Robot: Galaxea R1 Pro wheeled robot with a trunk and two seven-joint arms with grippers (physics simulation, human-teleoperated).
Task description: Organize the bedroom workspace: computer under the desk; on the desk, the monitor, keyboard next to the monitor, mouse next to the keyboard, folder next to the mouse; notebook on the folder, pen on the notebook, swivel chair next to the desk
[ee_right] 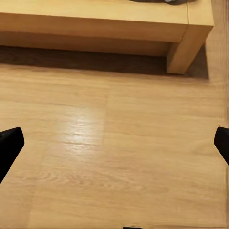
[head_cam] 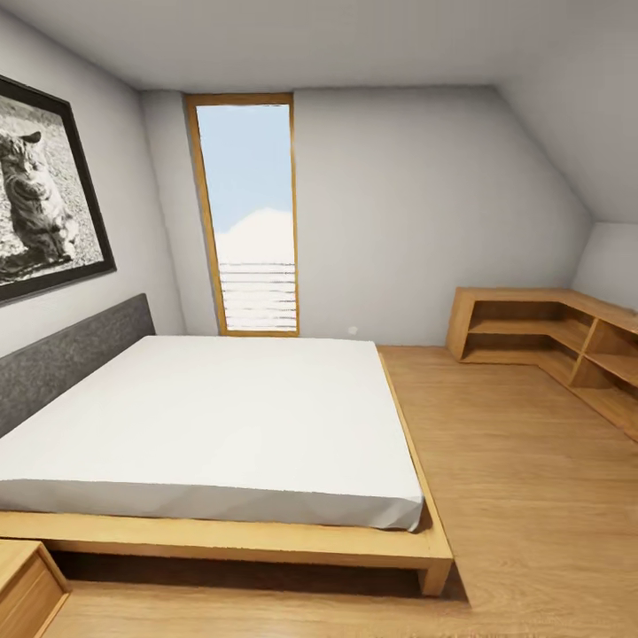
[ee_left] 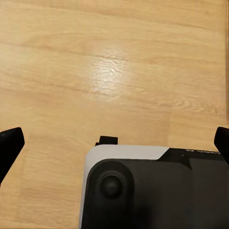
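Note:
I am in a bedroom, and the desk, monitor, keyboard, mouse, folder, notebook, pen, computer and swivel chair are all out of view. My left gripper (ee_left: pixel 114 143) is open over bare wood floor (ee_left: pixel 114 71), its black fingertips (ee_left: pixel 10 143) far apart, with part of my own white and black body (ee_left: pixel 152 191) below it. My right gripper (ee_right: pixel 114 145) is open too, with nothing between its fingertips (ee_right: pixel 9 145). It hangs above the floor near the corner leg (ee_right: pixel 183 52) of the low bed frame (ee_right: pixel 95 24).
A wide bed (head_cam: pixel 221 416) with a white mattress, wooden frame (head_cam: pixel 266 542) and grey headboard (head_cam: pixel 71 354) takes up the left. A tall window (head_cam: pixel 252 217) is behind it. A low L-shaped wooden shelf (head_cam: pixel 549 341) stands right. Open floor (head_cam: pixel 532 496) lies between. A wooden nightstand (head_cam: pixel 22 589) is near left.

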